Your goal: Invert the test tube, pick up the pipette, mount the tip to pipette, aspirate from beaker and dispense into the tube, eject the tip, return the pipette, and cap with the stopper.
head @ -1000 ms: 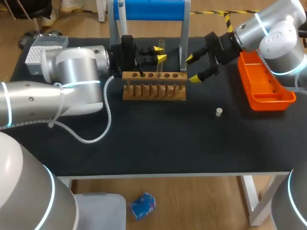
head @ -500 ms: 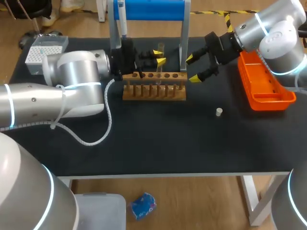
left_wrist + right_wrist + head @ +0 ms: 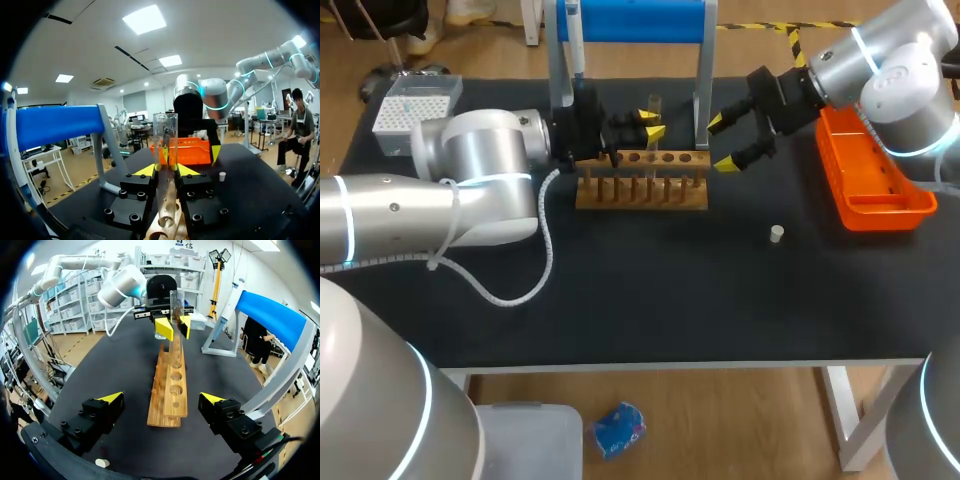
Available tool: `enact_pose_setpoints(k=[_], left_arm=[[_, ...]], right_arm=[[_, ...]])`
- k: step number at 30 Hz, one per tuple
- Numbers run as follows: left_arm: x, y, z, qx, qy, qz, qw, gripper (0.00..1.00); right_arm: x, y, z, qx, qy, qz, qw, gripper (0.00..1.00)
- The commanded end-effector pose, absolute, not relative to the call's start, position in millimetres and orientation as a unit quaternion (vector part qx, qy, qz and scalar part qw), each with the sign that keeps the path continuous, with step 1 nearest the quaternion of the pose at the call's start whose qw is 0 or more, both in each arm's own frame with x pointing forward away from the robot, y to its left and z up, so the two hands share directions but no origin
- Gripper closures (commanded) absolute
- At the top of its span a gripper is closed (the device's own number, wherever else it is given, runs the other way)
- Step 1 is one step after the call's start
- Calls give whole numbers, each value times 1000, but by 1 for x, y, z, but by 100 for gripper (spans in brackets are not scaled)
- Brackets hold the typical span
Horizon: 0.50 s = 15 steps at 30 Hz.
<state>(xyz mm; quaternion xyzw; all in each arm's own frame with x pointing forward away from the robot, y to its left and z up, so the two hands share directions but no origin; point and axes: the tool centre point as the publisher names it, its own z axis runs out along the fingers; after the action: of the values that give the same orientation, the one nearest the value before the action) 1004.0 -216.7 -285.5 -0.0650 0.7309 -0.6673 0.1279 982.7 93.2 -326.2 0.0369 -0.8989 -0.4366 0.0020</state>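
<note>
The left gripper (image 3: pixel 650 118) sits over the left half of the wooden rack (image 3: pixel 640 180). Its yellow tips are clamped from two sides on the test tube (image 3: pixel 165 150). The tube stands upright, its long axis in line with the rack's holes. What looks like its open mouth points up, well above the fingers. The lower end points down at the row of holes; I cannot tell whether it has entered one. My reading is that the coming move hinges on this: the tube lies directly above the rack, so a straight descent should seat it. Just off the rack's right end, the right gripper (image 3: pixel 725 143) hangs spread wide and empty. The stopper (image 3: pixel 776 234) lies on the table to the front right of the rack, nearer the right arm.
</note>
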Motion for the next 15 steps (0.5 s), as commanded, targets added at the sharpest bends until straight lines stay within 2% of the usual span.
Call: enact_pose_setpoints(k=[1, 15], left_arm=[[1009, -219, -291, -64, 728, -671, 125, 100], [1009, -217, -302, -75, 729, -670, 118, 100]], right_arm=[[984, 93, -326, 38, -899, -436, 4, 0], [984, 93, -326, 38, -899, -436, 4, 0]])
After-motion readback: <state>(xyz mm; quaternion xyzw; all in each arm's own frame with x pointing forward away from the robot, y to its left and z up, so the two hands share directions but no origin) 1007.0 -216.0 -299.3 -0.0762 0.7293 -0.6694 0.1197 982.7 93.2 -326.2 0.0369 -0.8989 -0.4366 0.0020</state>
